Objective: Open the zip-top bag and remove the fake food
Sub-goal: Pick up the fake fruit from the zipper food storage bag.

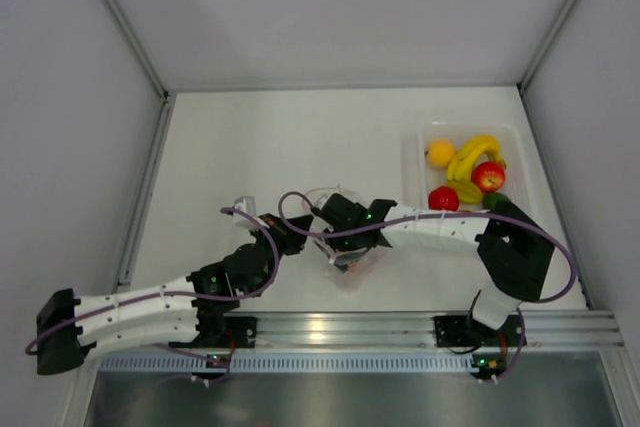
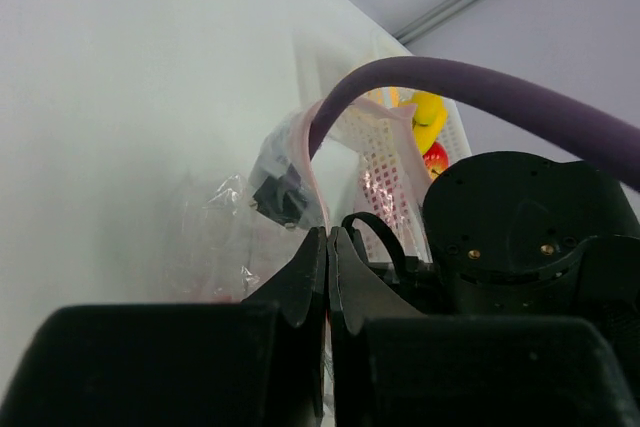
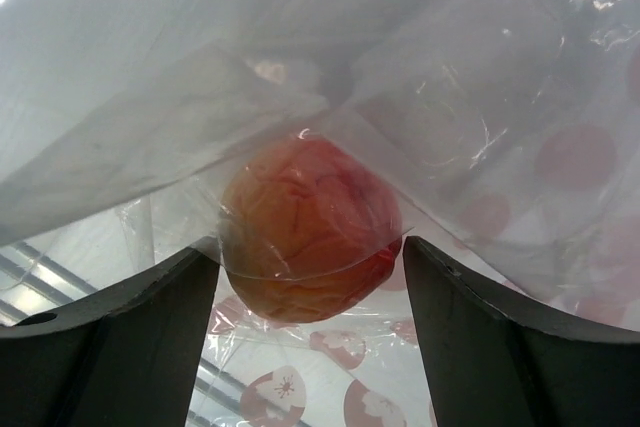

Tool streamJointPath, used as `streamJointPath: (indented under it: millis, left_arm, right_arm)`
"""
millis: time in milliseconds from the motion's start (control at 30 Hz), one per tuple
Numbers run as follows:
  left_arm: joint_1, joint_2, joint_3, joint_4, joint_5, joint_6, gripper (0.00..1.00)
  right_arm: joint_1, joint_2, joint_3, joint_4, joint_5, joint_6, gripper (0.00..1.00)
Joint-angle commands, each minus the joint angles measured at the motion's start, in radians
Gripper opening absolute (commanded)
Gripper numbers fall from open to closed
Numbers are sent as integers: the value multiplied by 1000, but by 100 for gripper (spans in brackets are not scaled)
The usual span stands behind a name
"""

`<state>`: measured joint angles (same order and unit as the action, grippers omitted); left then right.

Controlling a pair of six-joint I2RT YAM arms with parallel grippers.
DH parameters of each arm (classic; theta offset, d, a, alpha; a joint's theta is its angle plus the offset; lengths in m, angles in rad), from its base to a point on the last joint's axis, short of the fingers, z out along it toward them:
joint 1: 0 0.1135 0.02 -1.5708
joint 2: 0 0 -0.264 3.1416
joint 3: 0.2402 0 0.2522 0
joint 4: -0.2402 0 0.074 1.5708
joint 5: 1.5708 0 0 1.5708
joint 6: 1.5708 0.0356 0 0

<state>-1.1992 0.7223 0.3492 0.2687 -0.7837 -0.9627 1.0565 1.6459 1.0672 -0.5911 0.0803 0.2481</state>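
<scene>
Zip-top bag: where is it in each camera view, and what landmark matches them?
Top external: the zip-top bag sits near centre, partly under the right gripper.
Left wrist: its pink zip strip rises from the shut left gripper, crinkly film at left.
Right wrist: it fills the view, a peach-coloured fruit inside.
Landmark: the yellow bananas, in the top and left wrist views only.

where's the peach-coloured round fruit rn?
Right wrist view: the round peach-red plastic fruit sits inside the clear crinkly zip-top bag, dead centre between the right gripper's spread fingers.
</scene>
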Motion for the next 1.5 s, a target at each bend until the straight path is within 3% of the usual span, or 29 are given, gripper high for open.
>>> streamJointPath:
  millis: [0, 200, 333, 400, 800, 1133, 1467]
  left_arm:
    - [1, -1, 5, 29, -6, 5, 0]
    - [1, -4, -1, 30, -3, -1, 0]
    - [1, -15, -7, 29, -8, 1, 0]
    - [1, -18, -9, 27, -11, 5, 0]
    - [1, -4, 23, 23, 24, 36, 0]
    - [0, 57, 100, 75, 182, 177, 0]
    - [0, 146, 168, 106, 360, 317, 0]
  right_arm:
    - [8, 41, 27, 88, -8, 19, 75]
    - [8, 55, 24, 143, -2, 19, 64]
    - [8, 38, 27, 139, 27, 19, 42]
    - [7, 17, 27, 119, 48, 26, 37]
    - [16, -181, -7, 7, 114, 71, 24]
    - [28, -63, 197, -256, 369, 137, 18]
    - [26, -26, 347, -406, 483, 155, 17]
